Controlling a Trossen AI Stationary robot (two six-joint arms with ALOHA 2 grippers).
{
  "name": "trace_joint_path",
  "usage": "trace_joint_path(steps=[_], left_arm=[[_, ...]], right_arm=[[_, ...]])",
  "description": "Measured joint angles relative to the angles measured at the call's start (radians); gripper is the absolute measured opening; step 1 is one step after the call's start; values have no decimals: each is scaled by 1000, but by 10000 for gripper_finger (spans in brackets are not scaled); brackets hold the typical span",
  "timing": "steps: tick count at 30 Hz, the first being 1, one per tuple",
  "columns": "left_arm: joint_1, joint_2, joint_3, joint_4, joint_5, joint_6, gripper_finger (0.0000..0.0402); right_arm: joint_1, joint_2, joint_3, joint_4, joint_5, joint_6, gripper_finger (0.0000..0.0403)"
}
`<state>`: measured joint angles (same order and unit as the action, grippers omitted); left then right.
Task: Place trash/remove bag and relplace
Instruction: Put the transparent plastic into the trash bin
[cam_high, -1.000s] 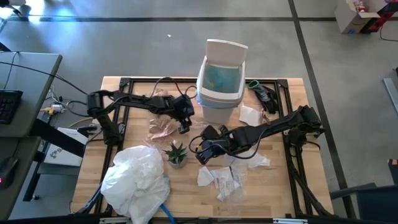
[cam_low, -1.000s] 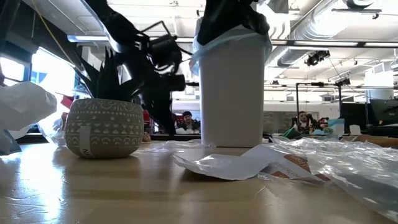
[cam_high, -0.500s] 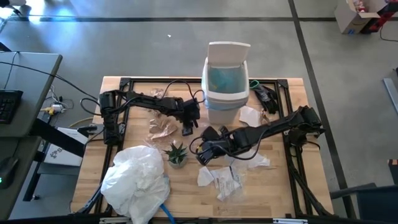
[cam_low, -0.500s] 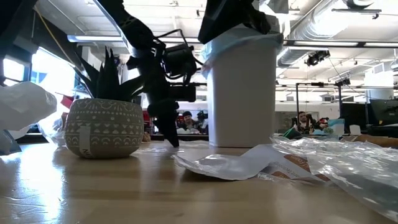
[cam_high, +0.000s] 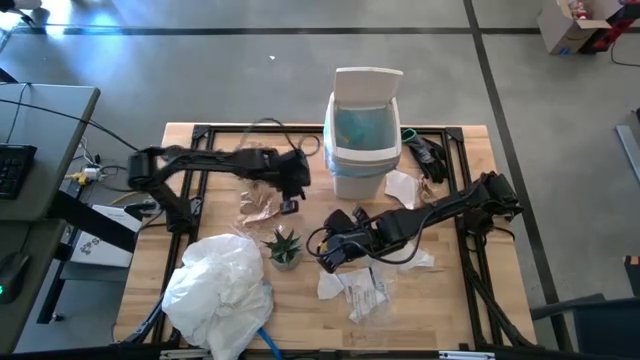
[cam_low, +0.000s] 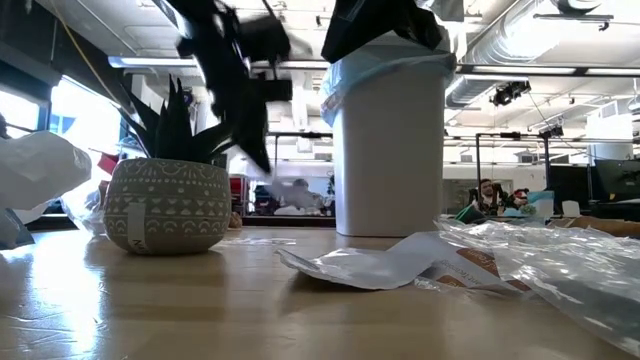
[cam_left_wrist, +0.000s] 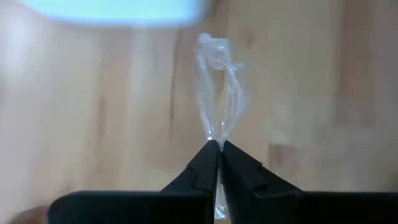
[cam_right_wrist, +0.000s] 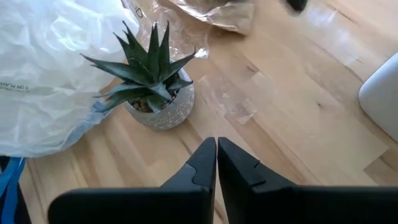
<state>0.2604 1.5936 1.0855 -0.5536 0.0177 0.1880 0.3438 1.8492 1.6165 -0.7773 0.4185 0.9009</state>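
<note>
The white bin (cam_high: 360, 165) stands at the table's far middle with its lid up and the light-blue bag (cam_high: 360, 125) lining it. My left gripper (cam_high: 288, 205) is in the air just left of the bin, shut on a clear crinkled plastic wrapper (cam_left_wrist: 219, 81). Crumpled brown paper (cam_high: 258, 208) lies beneath it. My right gripper (cam_high: 326, 262) hovers shut with nothing in it, near the potted plant (cam_right_wrist: 152, 93). White scraps (cam_high: 405, 187) and further wrappers (cam_high: 362, 292) lie on the table. My left gripper pinches one end of the clear wrapper (cam_left_wrist: 216, 132) between its two fingertips. The fingers slant steeply down from the table's left. The wrapper, drawn into a thin twisted strip, hangs beyond the tips; in the low view it shows clear of the table.
A large crumpled white plastic bag (cam_high: 220, 285) fills the near left corner. The small plant (cam_high: 283, 245) stands nearer than my left gripper and left of my right gripper. A dark tool with a green part (cam_high: 425, 150) lies right of the bin. Bare wood shows along the near right.
My left gripper dipped to the table by the bin's foot, took hold of a clear wrapper, then rose and drew back toward the table's left with the wrapper hanging from it. The white bin has shifted a little toward the table's right edge.
</note>
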Motion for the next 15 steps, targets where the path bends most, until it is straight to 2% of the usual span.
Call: trace_joint_path(steps=[9,12,15], left_arm=[[0,-349,21,78,-7,-11,0],[0,-407,56,180,-12,-11,0],[1,-412,115,277,-13,3,0]], right_arm=[[65,0,0,-5,12,41,1],[91,0,0,-5,52,68,1],[115,0,0,-4,86,95,1]])
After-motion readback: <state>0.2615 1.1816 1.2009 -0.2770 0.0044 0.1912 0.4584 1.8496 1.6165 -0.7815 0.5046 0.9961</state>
